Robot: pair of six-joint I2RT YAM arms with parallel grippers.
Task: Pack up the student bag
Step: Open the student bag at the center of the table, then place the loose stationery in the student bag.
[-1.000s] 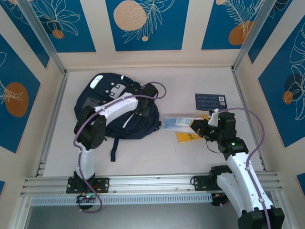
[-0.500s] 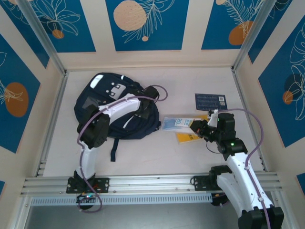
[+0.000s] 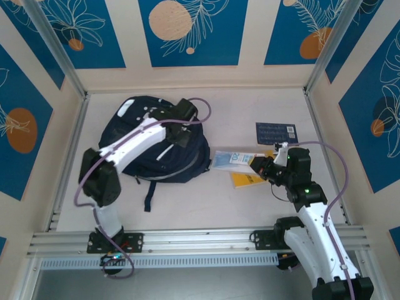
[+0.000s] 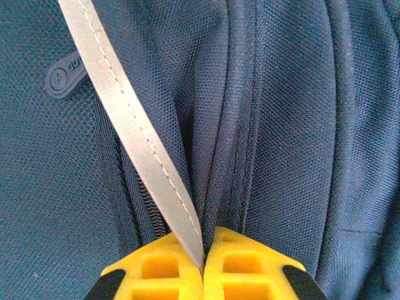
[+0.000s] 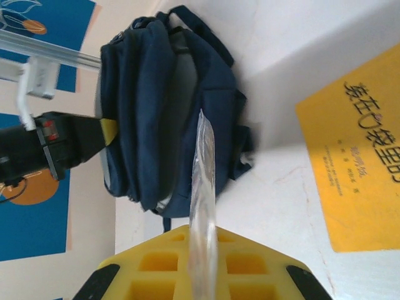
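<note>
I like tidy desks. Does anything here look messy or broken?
Nothing looks broken or spilled. The student bag lies flat, the left gripper pinching a grey strip on it. The right gripper pinches a thin clear packet; from above it overlaps the yellow book, which sits crooked.

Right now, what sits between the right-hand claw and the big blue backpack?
A pale blue plastic packet, pinched in the right gripper, stretches across the table toward the student bag, as the top view shows.
</note>
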